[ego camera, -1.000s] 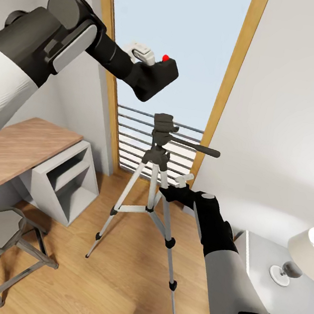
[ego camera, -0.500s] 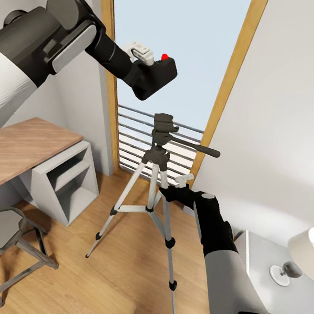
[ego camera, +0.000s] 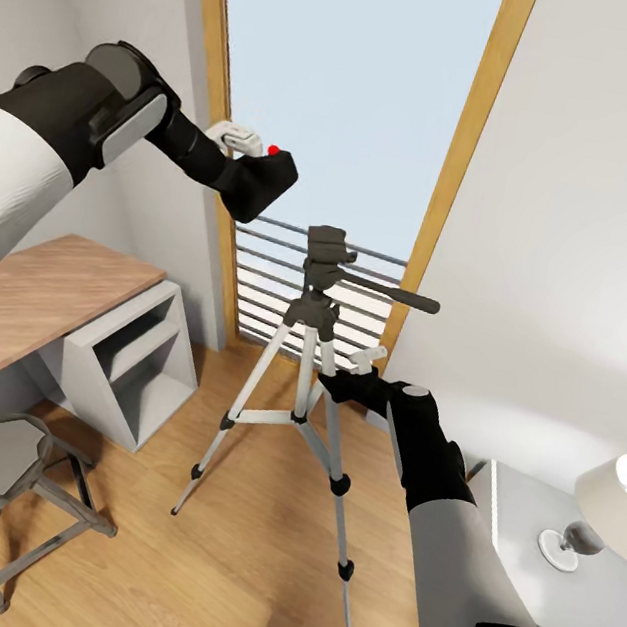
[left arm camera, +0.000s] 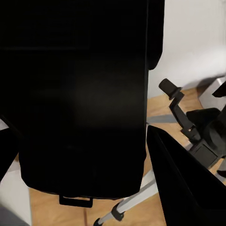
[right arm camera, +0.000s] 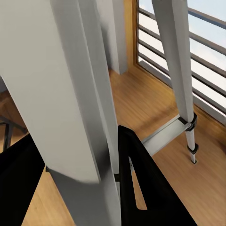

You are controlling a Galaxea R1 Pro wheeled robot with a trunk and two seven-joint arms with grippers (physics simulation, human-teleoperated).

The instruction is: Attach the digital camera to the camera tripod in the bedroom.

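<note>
Head view: one digital camera [ego camera: 263, 182] clamped in left gripper [ego camera: 245, 155]; right gripper [ego camera: 342, 377] grips one camera tripod [ego camera: 311, 354] (three legs).

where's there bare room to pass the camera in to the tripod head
Free: the air above the camera tripod head, against the window, between the digital camera in the left gripper and the head's top plate. Crowded: beside the handle and lower down, where the right gripper clasps a leg. The wood-topped desk has a bare patch.
</note>
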